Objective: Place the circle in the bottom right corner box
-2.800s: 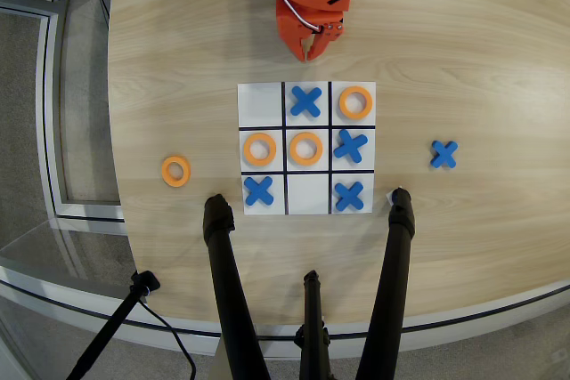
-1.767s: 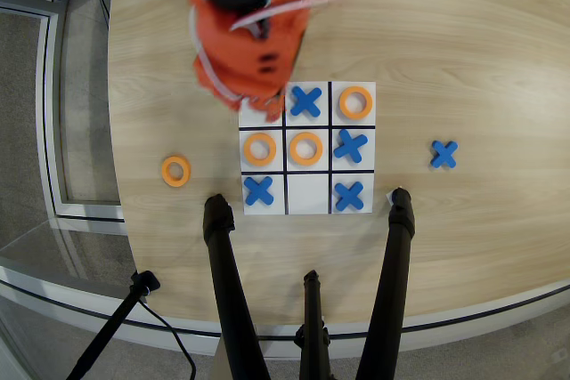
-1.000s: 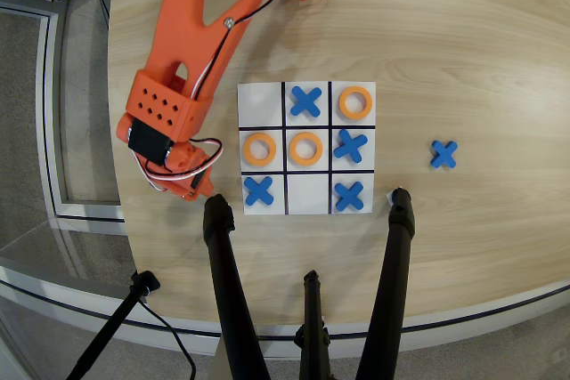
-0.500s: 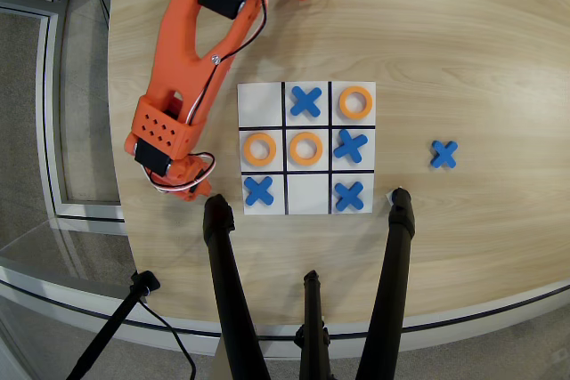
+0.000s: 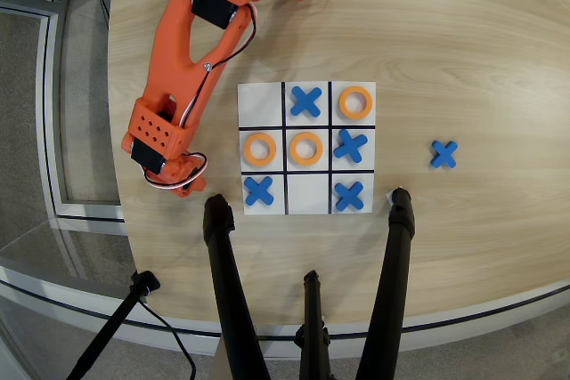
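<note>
The loose orange circle that lay left of the board is hidden under my orange arm. My gripper (image 5: pixel 183 184) points down at that spot on the table, left of the board's lower left cell. From above I cannot see whether its jaws are open or shut. The white 3x3 board (image 5: pixel 307 211) holds three orange rings (image 5: pixel 355 102) (image 5: pixel 259 149) (image 5: pixel 305 149) and several blue X pieces (image 5: pixel 305 101). Its only plain white corner cell, the corner box (image 5: pixel 261 102), is at the top left in the overhead view.
A spare blue X (image 5: pixel 443 154) lies on the wood to the right of the board. Three black tripod legs (image 5: pixel 227 282) (image 5: pixel 392 264) (image 5: pixel 309 327) rise over the table's front edge, the left one close to my gripper. The table edge curves down the left.
The arm swung from the back of the table out over the loose ring left of the board, covering it. In the last half second the gripper edged slightly left.
</note>
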